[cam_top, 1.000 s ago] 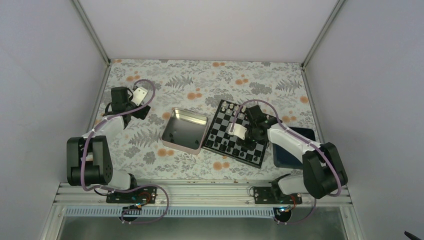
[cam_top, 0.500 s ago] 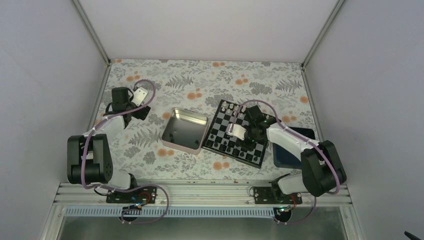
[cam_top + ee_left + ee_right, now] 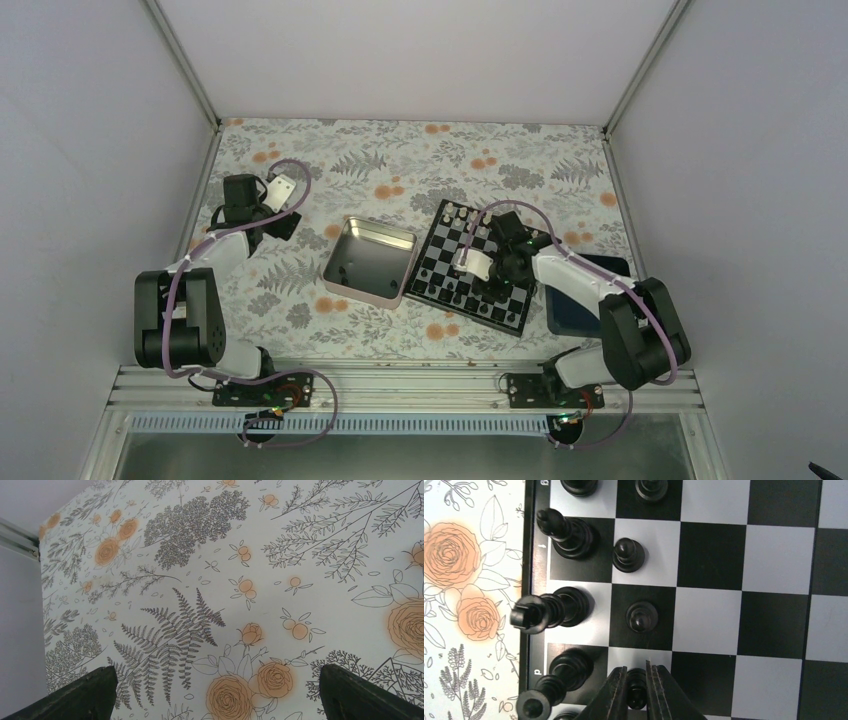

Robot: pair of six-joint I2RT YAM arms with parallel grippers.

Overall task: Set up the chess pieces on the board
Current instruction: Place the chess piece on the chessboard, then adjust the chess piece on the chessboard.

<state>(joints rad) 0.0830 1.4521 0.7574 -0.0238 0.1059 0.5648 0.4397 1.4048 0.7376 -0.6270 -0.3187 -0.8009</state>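
Observation:
The board (image 3: 432,262) lies right of centre; its squares fill the right wrist view (image 3: 774,560). Black chess pieces stand along its near edge: tall ones (image 3: 549,611) in the edge row and pawns (image 3: 642,616) one row in. My right gripper (image 3: 637,675) is shut on a black pawn (image 3: 636,687) over a white square beside those pawns. In the top view it (image 3: 497,283) is low over the board's near side. My left gripper (image 3: 216,672) is open and empty above the flowered cloth at the far left (image 3: 280,225).
A silver square tin (image 3: 368,262) sits just left of the board. A dark blue tray (image 3: 606,268) lies right of it under the right arm. White pieces (image 3: 462,213) stand along the board's far edge. Grey walls close in the table.
My right arm has shifted slightly over the board's near side. The left arm has not moved.

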